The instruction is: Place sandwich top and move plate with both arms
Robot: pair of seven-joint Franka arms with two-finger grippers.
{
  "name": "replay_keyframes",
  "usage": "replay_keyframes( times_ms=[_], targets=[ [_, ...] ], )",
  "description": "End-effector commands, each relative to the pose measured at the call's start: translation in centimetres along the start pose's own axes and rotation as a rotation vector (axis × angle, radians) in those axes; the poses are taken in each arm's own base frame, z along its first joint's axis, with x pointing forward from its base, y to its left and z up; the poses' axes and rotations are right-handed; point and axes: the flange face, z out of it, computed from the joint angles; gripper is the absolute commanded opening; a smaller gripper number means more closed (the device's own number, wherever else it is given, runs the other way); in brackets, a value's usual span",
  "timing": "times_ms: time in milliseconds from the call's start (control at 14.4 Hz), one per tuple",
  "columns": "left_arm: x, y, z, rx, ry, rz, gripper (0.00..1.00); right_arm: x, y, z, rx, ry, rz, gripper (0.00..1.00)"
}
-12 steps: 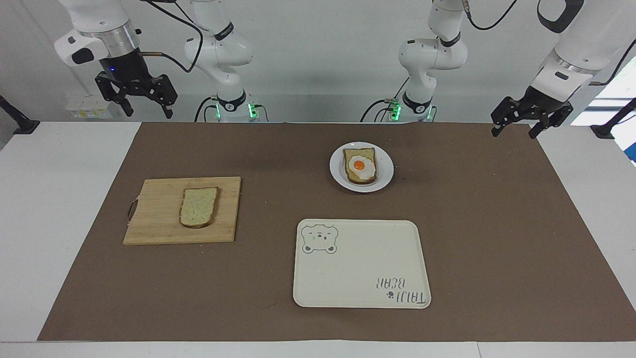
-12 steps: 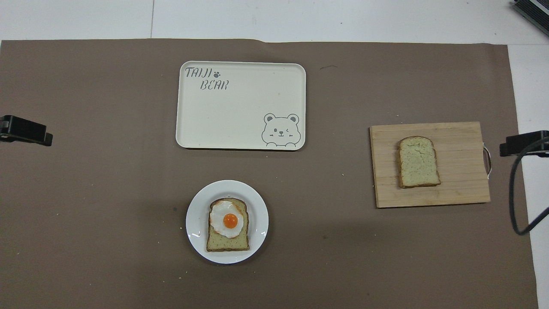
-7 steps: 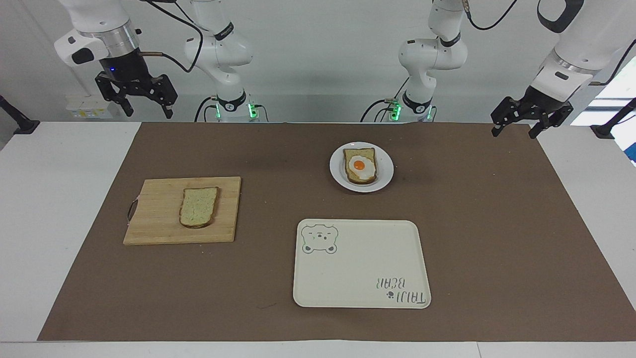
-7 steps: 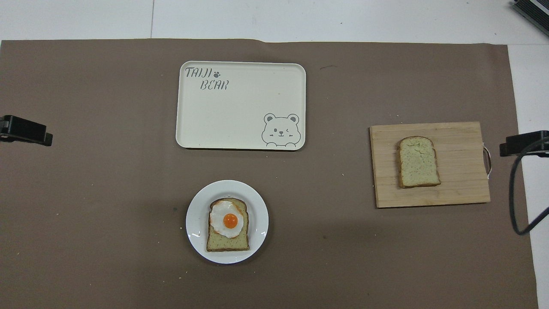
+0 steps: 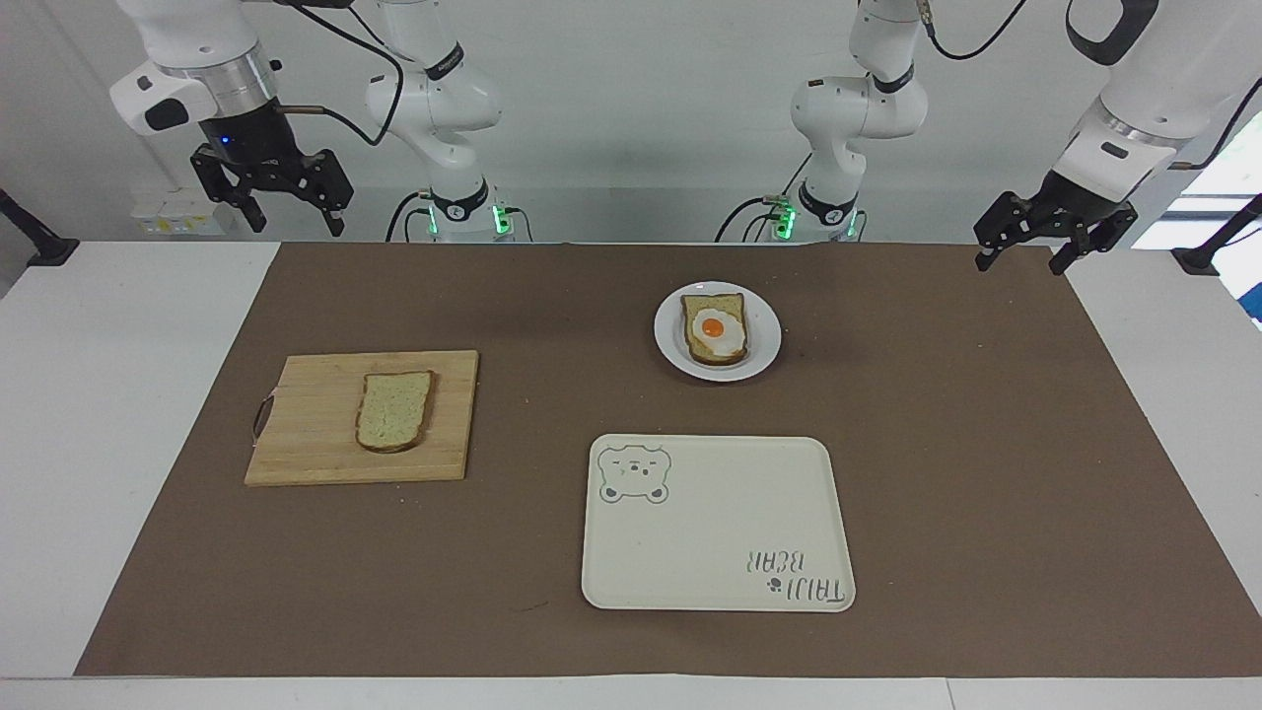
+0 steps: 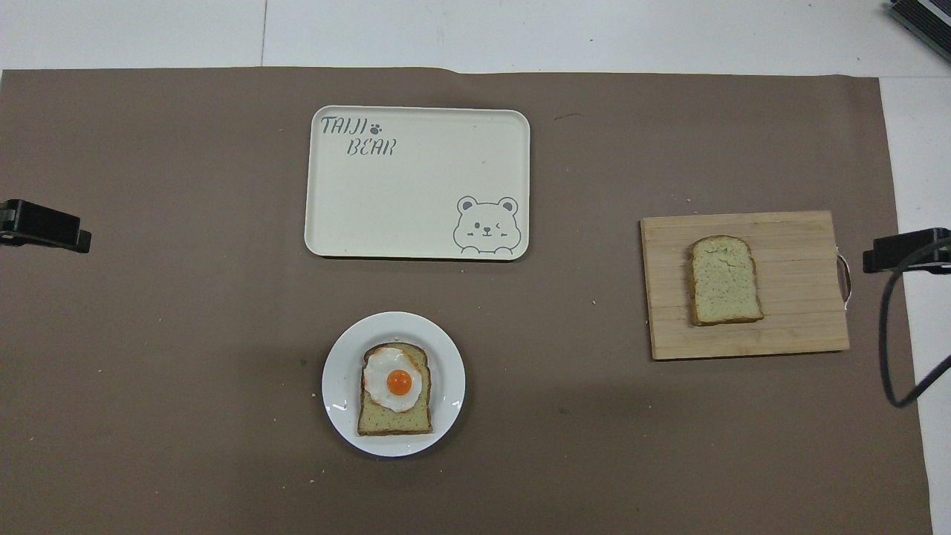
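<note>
The sandwich top [image 5: 394,409], a plain pale bread slice, lies flat on a wooden cutting board [image 5: 306,434] toward the right arm's end of the table; it also shows in the overhead view [image 6: 724,281]. The small white plate [image 5: 764,340] holds a bread slice with a fried egg [image 5: 715,330] and sits nearer to the robots, mid-table; the plate's rim shows in the overhead view [image 6: 342,386]. My right gripper [image 5: 296,225] hangs open and empty, raised at the right arm's end. My left gripper [image 5: 1020,264] hangs open and empty, raised at the left arm's end.
A cream rectangular tray with a bear drawing [image 5: 715,523] lies bare, farther from the robots than the plate. A brown mat [image 5: 986,473] covers the table. The right arm's cable [image 6: 888,357] loops beside the board's handle end.
The right gripper has shifted very slightly. The left arm, both bread slices, plate and tray have not moved.
</note>
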Motion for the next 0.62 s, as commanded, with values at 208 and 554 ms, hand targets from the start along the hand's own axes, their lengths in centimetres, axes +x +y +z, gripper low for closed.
replay_keyframes(
  times_ms=[208,554],
  targets=[
    [-0.11,-0.33,-0.41,0.02,-0.006,0.008,1.0,-0.49,0.37,-0.01,-0.003,0.021,-0.01,1.0],
    [-0.1,-0.25,-0.34,0.02,-0.008,0.01,1.0,-0.49,0.45,0.28,-0.004,0.015,-0.015,1.0]
  ],
)
